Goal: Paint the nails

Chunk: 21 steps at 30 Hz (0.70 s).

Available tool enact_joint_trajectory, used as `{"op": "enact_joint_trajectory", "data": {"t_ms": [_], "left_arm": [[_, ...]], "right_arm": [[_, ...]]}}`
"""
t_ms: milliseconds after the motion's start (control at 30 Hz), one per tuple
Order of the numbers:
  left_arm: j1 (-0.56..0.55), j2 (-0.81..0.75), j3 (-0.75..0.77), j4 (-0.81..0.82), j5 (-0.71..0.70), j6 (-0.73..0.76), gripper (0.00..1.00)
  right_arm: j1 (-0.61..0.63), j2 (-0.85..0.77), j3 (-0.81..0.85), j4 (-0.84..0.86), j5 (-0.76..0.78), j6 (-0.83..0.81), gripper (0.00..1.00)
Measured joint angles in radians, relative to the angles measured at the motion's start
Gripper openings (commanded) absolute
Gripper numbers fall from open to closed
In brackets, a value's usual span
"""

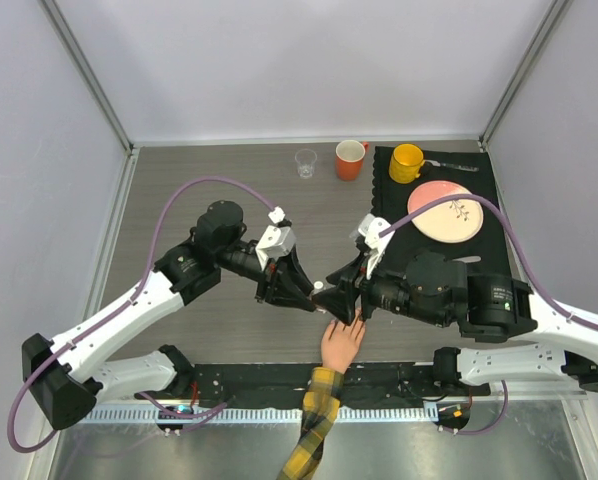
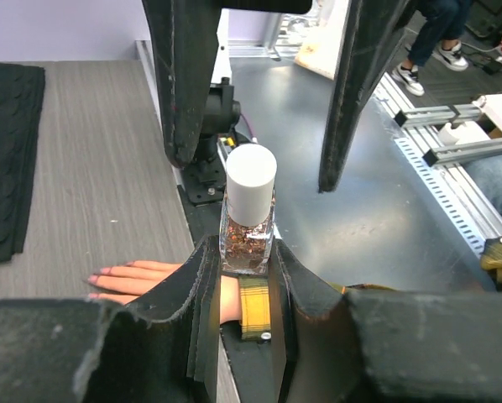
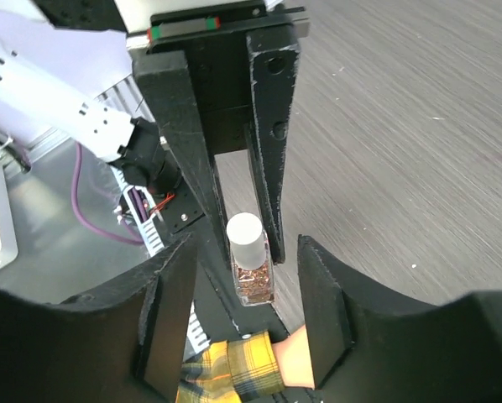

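My left gripper [image 1: 312, 296] is shut on a small glass nail polish bottle [image 2: 248, 239] with reddish glitter and a white cap [image 2: 251, 175], held upright above the fake hand. In the left wrist view the gripper [image 2: 244, 256] pinches the bottle's sides. My right gripper [image 1: 341, 300] is open and faces the bottle; in its own view [image 3: 244, 312] the jaws stand wide on either side of the bottle [image 3: 253, 273] without touching it. The peach fake hand [image 1: 341, 345] lies flat below, with a plaid sleeve [image 1: 319, 420]. Its pinkish nails [image 2: 96, 274] show faintly.
At the back stand a clear glass [image 1: 306, 162] and an orange mug [image 1: 350, 159]. A black mat [image 1: 484, 185] at back right holds a yellow mug [image 1: 406, 163] and a pink plate [image 1: 445, 211]. The metal rail runs along the near edge [image 1: 229, 412].
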Motion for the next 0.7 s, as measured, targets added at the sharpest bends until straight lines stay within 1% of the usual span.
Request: {"op": "enact_joint_trajectory", "data": {"t_ms": [33,100,267,300,400,533,633,700], "left_arm": [[0.000,0.000,0.000,0.001,0.006,-0.003,0.00],[-0.001,0.000,0.000,0.002,0.021,-0.008,0.00],[-0.001,0.000,-0.002,0.003,0.031,-0.014,0.00],[-0.001,-0.001,-0.002,0.003,0.033,-0.014,0.00],[-0.001,-0.005,-0.002,0.000,0.034,-0.015,0.00],[-0.001,-0.021,-0.002,-0.022,-0.023,-0.011,0.00],[0.000,-0.035,-0.002,-0.050,-0.130,-0.005,0.00],[0.000,-0.041,-0.002,-0.067,-0.243,0.007,0.00]], "right_arm": [[0.000,0.000,-0.004,0.004,-0.011,-0.002,0.51],[0.000,0.000,-0.009,0.009,-0.033,-0.006,0.42],[0.000,0.007,-0.014,0.019,-0.068,-0.027,0.26],[-0.002,0.008,-0.014,0.019,-0.068,-0.030,0.17],[-0.005,0.009,-0.014,0.018,-0.066,-0.046,0.01],[-0.009,0.013,-0.016,0.019,-0.043,-0.067,0.01],[-0.010,0.037,-0.016,0.017,0.024,-0.077,0.01],[-0.011,0.065,-0.016,0.013,0.113,-0.079,0.01]]}}
